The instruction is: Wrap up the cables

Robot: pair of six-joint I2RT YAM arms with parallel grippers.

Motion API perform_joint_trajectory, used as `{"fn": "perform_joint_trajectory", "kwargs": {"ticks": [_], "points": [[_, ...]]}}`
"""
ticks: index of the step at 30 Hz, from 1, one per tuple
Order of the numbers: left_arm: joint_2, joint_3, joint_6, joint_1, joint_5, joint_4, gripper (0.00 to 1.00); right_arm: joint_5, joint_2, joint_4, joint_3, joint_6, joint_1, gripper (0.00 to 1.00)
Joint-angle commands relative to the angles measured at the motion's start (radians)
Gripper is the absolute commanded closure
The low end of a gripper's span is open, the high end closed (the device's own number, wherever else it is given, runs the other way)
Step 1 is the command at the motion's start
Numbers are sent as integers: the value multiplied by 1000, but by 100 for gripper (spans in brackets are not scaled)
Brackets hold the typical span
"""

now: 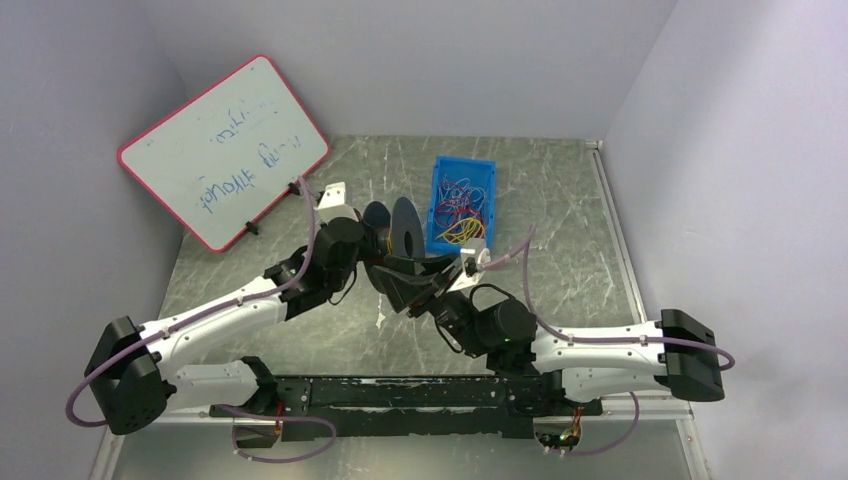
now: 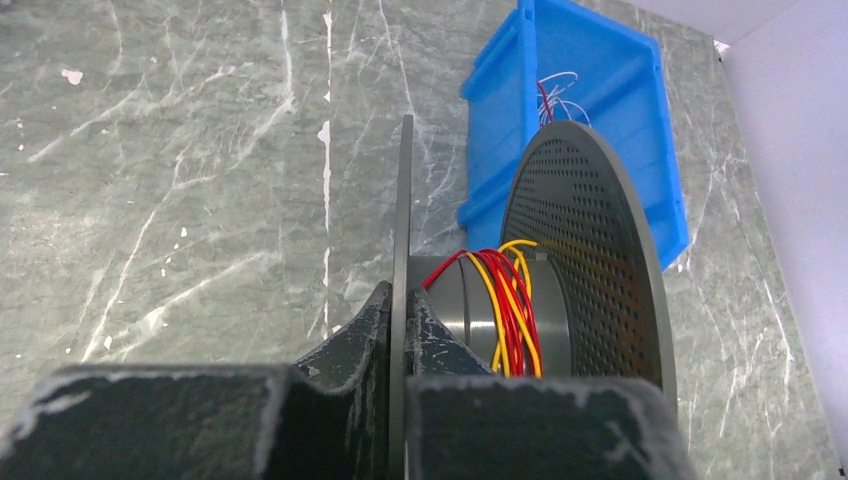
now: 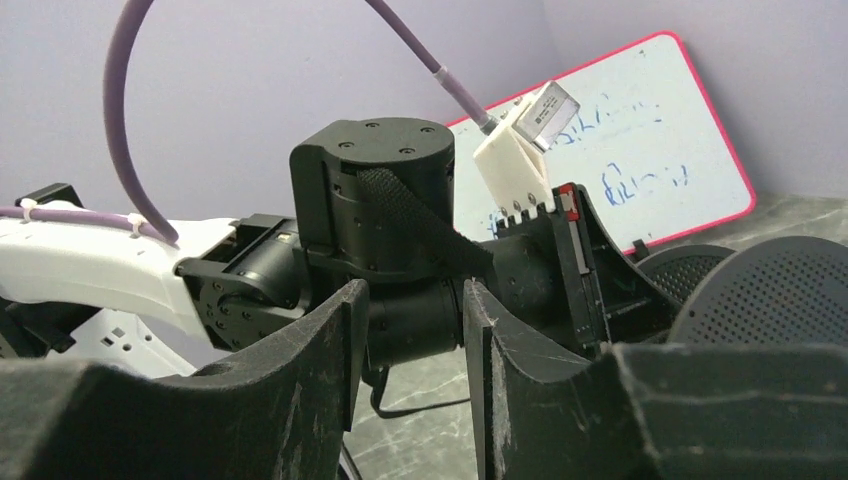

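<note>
Two colours of cables, red and yellow, sit wound round the hub of a grey spool, between its perforated flanges. The left gripper is clenched on the near flange's rim, and the discs stand on edge over the marbled table. More cables lie tangled in the blue bin just beyond. The right gripper stands parted, grasping nothing, facing the left arm's wrist.

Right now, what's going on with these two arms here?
The left gripper is clamped on one flange of a grey spool, with red and yellow cables wound around its core. The right gripper is open close by, holding nothing. More loose cables lie in the blue bin behind.
</note>
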Motion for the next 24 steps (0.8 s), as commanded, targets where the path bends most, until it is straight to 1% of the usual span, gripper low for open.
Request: {"fn": "perform_joint_trajectory", "kwargs": {"ticks": [1, 6, 13, 18, 24], "points": [[-14, 12, -34, 38, 78, 92, 93, 19, -56, -75, -25, -31, 3, 56], [-39, -2, -53, 88, 155, 120, 93, 52, -134, -162, -56, -53, 2, 56], [-62, -38, -100, 179, 307, 180, 93, 116, -259, -275, -117, -60, -1, 52], [-78, -74, -145, 282, 447, 234, 93, 155, -330, -395, -134, -50, -4, 50], [-90, -116, -218, 407, 624, 286, 93, 195, -378, -569, -133, -6, -13, 48]]}}
